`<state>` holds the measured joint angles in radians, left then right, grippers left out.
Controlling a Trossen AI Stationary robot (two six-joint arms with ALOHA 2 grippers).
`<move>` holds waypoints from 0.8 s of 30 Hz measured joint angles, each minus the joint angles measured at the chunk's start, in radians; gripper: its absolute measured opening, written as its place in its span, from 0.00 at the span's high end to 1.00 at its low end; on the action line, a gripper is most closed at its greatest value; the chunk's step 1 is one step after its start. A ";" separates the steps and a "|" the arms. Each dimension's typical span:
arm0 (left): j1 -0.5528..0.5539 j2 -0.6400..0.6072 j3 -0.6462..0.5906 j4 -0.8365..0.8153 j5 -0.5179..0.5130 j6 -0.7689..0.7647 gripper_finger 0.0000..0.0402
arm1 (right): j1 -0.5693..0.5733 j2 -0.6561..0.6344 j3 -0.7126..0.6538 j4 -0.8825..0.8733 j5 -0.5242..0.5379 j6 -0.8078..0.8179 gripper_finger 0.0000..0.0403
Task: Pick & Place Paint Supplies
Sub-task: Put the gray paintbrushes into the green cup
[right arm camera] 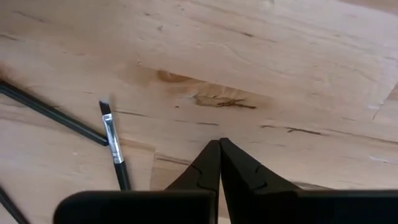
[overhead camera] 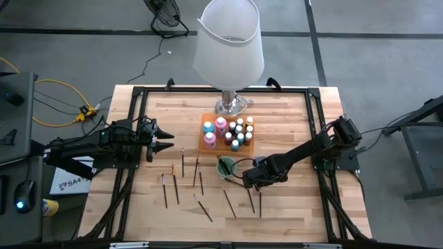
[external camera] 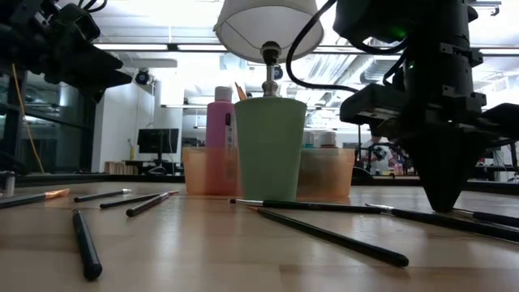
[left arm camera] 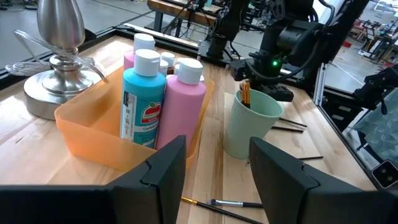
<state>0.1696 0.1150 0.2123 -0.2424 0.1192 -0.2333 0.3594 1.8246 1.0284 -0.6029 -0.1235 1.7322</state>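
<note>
Beside green cup (overhead camera: 226, 167), right gripper (overhead camera: 247, 181) closed empty, left gripper (overhead camera: 168, 139) open, raised.

Tabletop (right arm camera: 280, 56) pale wood, visible grain, matt. Lamp base (left arm camera: 53, 87) polished metal, shiny. Orange tray (left arm camera: 93, 134) translucent plastic. Green cup (left arm camera: 252, 121) matt plastic. Bottles (left arm camera: 144, 99) smooth, glossy plastic. Brush (right arm camera: 113, 140) ferrule metallic.

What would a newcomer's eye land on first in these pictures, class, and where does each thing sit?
First, the big white-shaded lamp at the table's far edge, with the orange tray of paint bottles just in front of it. Then the loose brushes scattered across the near half of the wooden table, and the green cup beside the right gripper.
</note>
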 joint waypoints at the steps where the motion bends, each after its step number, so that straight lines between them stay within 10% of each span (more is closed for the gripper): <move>1: 0.000 0.000 0.000 0.000 0.000 0.000 0.57 | 0.001 -0.011 -0.001 0.001 0.009 -0.001 0.99; 13: 0.000 0.000 0.000 0.000 0.000 0.000 0.57 | 0.020 -0.286 -0.001 0.002 0.326 -0.039 0.99; 24: 0.000 0.000 0.000 0.000 0.000 0.000 0.57 | 0.013 -0.399 0.167 0.058 0.749 -0.480 0.99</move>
<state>0.1699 0.1150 0.2123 -0.2428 0.1196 -0.2333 0.3725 1.4254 1.1954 -0.5450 0.6251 1.2522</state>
